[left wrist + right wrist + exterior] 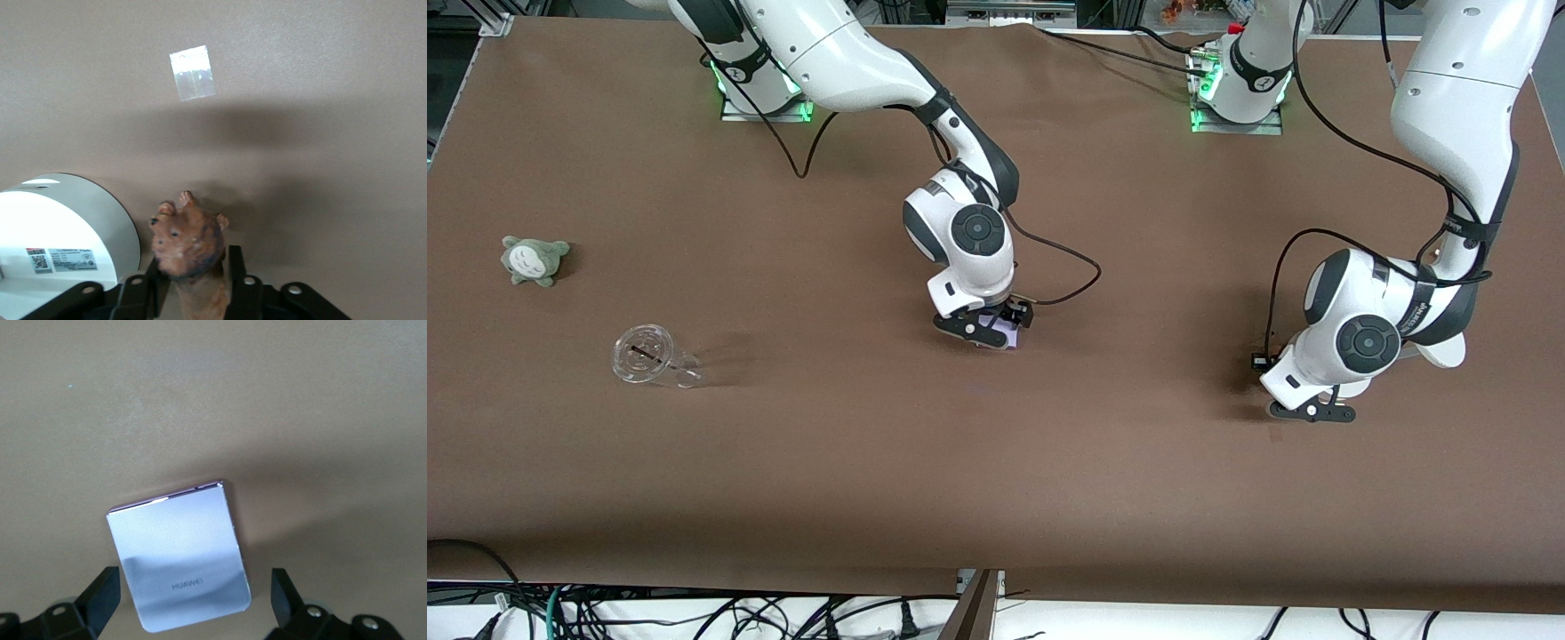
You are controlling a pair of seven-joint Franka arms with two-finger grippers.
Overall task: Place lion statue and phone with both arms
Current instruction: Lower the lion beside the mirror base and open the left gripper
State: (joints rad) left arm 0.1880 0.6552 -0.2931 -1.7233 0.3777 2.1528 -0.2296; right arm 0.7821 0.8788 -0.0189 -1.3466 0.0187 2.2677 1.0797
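Phone and lion statue are each sitting under a different arm on the brown table. The right gripper is hanging low over the middle of the table with its fingers spread wide on either side of the phone, which seems to be lying flat beneath them, neither finger touching it. The left gripper is working low toward the left arm's end of the table and is opening its fingers around the lion statue's body, head poking out past the fingertips; the statue looks close to the table, though contact cannot be told. To finish well, the left arm is probably best opening gently until the statue is clear of both fingers before lifting away, while the right arm should be lifting straight up so a finger is not dragging the phone. A white round base is showing just beside the statue, so that side is needing care. A clear cup and a grey-green plush are lying well apart, toward the right arm's end. Open table is stretching all around both grippers, and the table's edges are well away.
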